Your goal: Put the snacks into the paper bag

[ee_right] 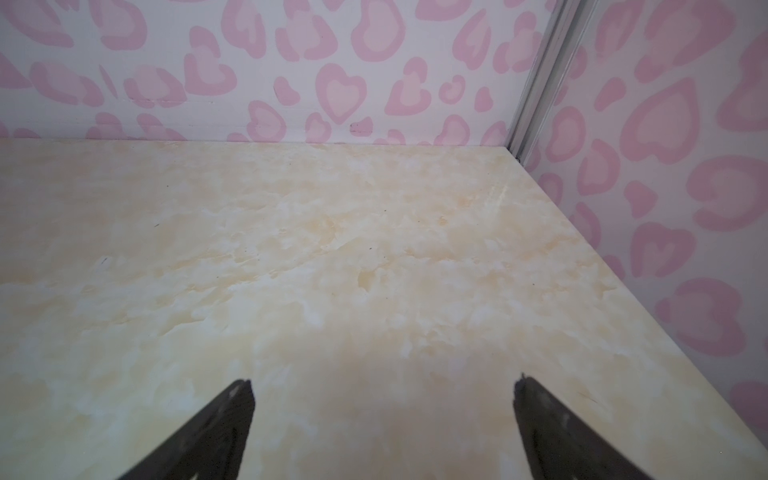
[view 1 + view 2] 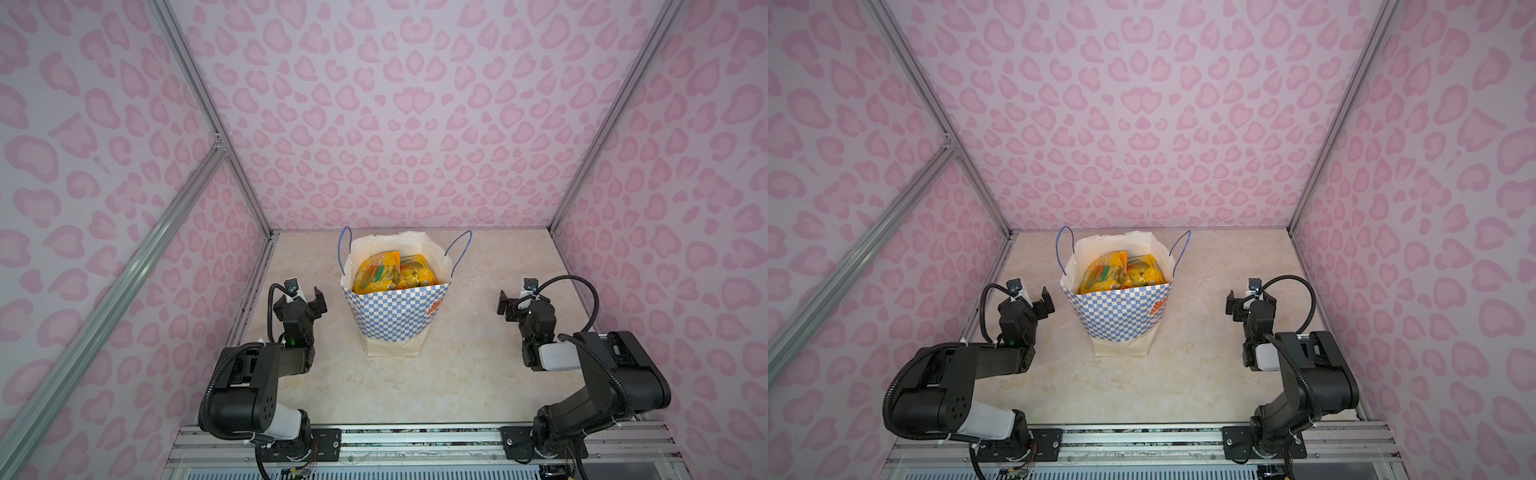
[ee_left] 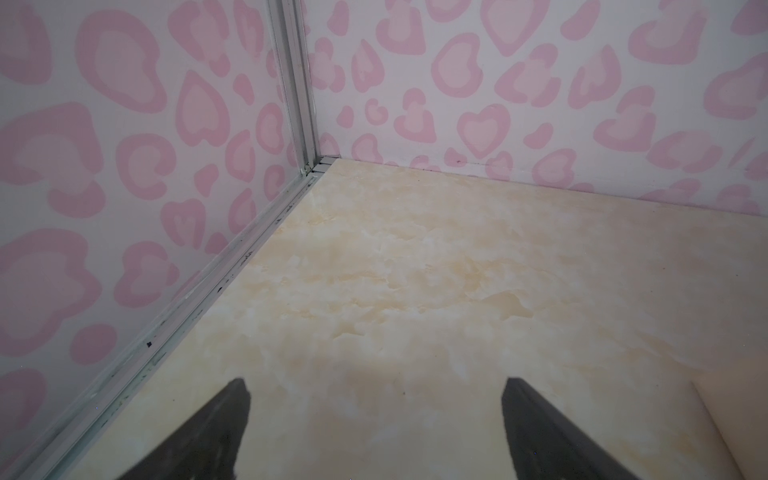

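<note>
The paper bag [image 2: 395, 328] [image 2: 1119, 318], white with a blue-and-white checkered band and blue cord handles, stands upright and open at the middle of the table in both top views. Yellow and orange snacks [image 2: 380, 272] [image 2: 1106, 272] lie inside it, below the rim. My left gripper [image 2: 309, 297] [image 2: 1036, 299] hovers left of the bag, open and empty. My right gripper [image 2: 517, 301] [image 2: 1250, 301] hovers right of it, apart from it, also open and empty. Each wrist view shows wide-apart fingers over bare tabletop: left gripper [image 3: 374, 386], right gripper [image 1: 382, 386]. A sliver of the bag [image 3: 731, 428] shows beside the left one.
The beige marble-patterned tabletop [image 2: 457, 382] is boxed in by pink heart-patterned walls [image 2: 415, 124] at the back and both sides, with aluminium posts at the corners. A metal rail [image 2: 415, 436] carrying both arm bases runs along the front edge.
</note>
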Tool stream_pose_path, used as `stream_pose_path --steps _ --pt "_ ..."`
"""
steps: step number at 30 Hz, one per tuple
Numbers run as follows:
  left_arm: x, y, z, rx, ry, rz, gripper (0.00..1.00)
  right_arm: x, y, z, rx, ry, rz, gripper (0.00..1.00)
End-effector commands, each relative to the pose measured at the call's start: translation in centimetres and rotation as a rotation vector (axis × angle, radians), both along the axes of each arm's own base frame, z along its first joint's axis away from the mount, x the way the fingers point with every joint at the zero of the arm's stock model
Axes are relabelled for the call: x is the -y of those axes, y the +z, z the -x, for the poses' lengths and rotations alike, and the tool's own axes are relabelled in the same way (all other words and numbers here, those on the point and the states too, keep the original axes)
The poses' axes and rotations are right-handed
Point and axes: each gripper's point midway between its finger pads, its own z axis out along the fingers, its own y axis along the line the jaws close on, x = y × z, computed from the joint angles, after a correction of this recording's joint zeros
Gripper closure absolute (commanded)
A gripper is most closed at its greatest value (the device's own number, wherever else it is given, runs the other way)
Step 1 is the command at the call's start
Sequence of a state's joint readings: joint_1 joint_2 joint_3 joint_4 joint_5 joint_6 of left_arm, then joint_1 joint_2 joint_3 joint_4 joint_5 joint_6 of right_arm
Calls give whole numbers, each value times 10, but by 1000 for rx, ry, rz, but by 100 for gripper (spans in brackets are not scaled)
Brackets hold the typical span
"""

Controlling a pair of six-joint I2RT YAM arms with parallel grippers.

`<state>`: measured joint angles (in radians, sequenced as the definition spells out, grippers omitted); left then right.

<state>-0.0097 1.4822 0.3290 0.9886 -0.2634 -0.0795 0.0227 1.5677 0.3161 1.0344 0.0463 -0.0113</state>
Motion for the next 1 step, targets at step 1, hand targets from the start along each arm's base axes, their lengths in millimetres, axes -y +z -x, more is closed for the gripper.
stream_pose_path --steps 1 --pt "8 2 0 7 -52 4 3 2 8 -2 33 -7 -1 0"
